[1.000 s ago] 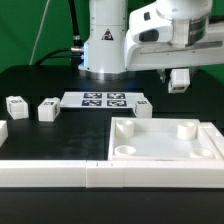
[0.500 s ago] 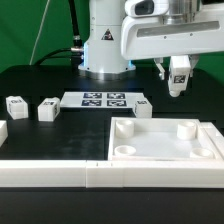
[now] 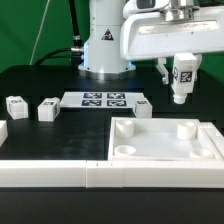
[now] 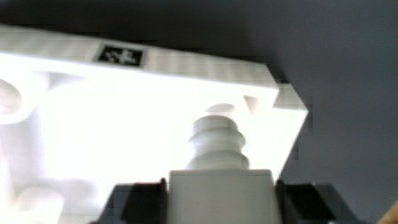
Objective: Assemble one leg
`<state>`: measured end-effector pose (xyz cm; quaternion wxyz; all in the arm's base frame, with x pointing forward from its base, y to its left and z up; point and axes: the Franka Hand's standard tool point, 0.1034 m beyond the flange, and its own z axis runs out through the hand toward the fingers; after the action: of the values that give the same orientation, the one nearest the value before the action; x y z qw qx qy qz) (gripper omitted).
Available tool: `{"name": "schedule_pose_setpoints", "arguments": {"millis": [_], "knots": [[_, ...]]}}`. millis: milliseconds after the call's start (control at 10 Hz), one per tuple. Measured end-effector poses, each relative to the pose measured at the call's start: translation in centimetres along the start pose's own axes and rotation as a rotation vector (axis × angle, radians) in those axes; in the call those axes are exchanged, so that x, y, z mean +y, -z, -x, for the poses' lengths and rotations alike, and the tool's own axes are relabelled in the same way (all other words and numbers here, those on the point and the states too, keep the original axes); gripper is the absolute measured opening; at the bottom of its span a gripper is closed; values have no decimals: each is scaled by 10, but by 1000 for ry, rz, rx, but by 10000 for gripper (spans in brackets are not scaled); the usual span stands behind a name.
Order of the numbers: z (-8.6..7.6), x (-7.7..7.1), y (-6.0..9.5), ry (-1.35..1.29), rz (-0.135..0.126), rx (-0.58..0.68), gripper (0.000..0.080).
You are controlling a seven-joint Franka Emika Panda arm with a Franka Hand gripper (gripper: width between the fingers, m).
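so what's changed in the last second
The gripper, jaws shut on the leg throughout, turned at the wrist, tipping the leg from roughly level to nearly upright, tag toward the exterior camera, beyond the tray-like piece. Nothing taken or let go. Loose legs, marker board and long bars stayed put.

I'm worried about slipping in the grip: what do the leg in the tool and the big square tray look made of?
The leg, gripped in the tool, looks like hard white plastic with a matt finish: even white, no glints, a moulded stepped tip. The tray looks the same: matt white, with a finely ridged surface in the wrist view, so perhaps printed.
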<state>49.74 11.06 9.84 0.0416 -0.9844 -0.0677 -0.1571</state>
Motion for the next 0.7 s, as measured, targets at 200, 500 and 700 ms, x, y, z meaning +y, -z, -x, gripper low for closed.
{"name": "schedule_pose_setpoints", "arguments": {"millis": [200, 500, 700], "knots": [[-1, 0, 0, 14, 0, 1, 290], [-1, 0, -1, 14, 0, 0, 290], [-22, 6, -10, 43, 0, 11, 290]]}}
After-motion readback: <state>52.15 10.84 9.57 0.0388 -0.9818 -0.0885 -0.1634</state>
